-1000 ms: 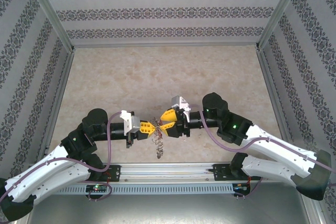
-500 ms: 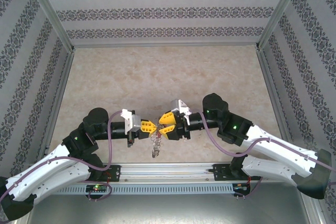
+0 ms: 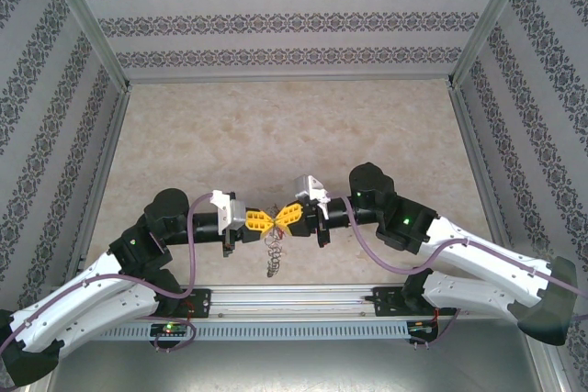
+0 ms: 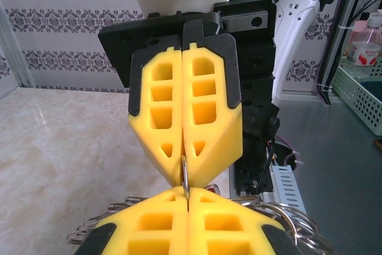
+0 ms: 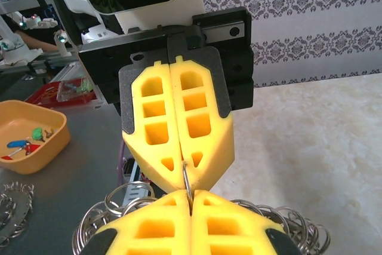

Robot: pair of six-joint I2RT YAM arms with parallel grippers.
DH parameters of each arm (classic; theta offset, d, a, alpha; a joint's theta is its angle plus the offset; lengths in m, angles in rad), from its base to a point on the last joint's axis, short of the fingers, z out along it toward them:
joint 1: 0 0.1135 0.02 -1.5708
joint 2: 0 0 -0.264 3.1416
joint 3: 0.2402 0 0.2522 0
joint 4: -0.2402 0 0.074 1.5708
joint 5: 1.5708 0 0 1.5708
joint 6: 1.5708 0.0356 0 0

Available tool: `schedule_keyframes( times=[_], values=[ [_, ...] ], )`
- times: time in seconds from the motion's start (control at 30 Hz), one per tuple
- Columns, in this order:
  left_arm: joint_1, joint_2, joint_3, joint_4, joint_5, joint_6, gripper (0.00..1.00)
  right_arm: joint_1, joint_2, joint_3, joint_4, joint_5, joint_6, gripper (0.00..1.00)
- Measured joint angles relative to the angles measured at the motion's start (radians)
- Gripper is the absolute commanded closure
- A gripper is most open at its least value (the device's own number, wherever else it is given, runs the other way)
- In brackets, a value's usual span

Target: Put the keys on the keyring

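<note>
Beneath the meeting fingertips, top view: the keyring (image 3: 274,252) hangs from the left gripper (image 3: 258,220) and the right gripper (image 3: 286,217), both clamped tip to tip on its wire. Left wrist view: a thin wire loop bridges the two closed jaws, with coils beside the near one. Right wrist view: coils flank the near jaws, and an orange dish (image 5: 30,125) lies well off to one side.

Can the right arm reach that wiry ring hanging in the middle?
Probably yes: the right gripper, shut, meets the left gripper tip to tip at the keyring, apparently pinching its wire; nothing stands between.
</note>
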Motion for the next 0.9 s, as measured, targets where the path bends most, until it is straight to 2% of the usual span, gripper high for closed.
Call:
schedule_keyframes(
  times=[0.03,0.1,0.17,0.23,0.4,0.67,0.77,0.9],
  values=[
    [0.0,0.004,0.0,0.0,-0.005,0.0,1.0,0.0,0.0,0.004,-0.008,0.006,-0.008,1.0],
    [0.0,0.014,0.003,-0.003,-0.022,0.005,0.8,0.0,0.0,0.021,-0.047,0.033,-0.029,1.0],
    [0.0,0.03,0.026,-0.032,-0.051,0.019,0.68,0.0,0.003,0.054,-0.114,0.069,-0.06,1.0],
    [0.0,0.044,0.061,-0.077,-0.091,0.036,0.64,0.0,0.013,0.101,-0.187,0.108,-0.095,1.0],
    [0.0,0.076,0.14,-0.159,-0.193,0.063,0.63,0.0,0.05,0.195,-0.322,0.192,-0.174,1.0],
    [-0.001,0.159,0.148,-0.177,-0.234,0.084,0.68,0.001,0.11,0.249,-0.452,0.244,-0.231,1.0],
    [-0.004,0.192,0.156,-0.186,-0.233,0.091,0.77,0.006,0.113,0.256,-0.48,0.255,-0.239,1.0],
    [-0.016,0.203,0.161,-0.188,-0.229,0.103,0.84,0.006,0.116,0.259,-0.49,0.264,-0.249,1.0]
  ],
)
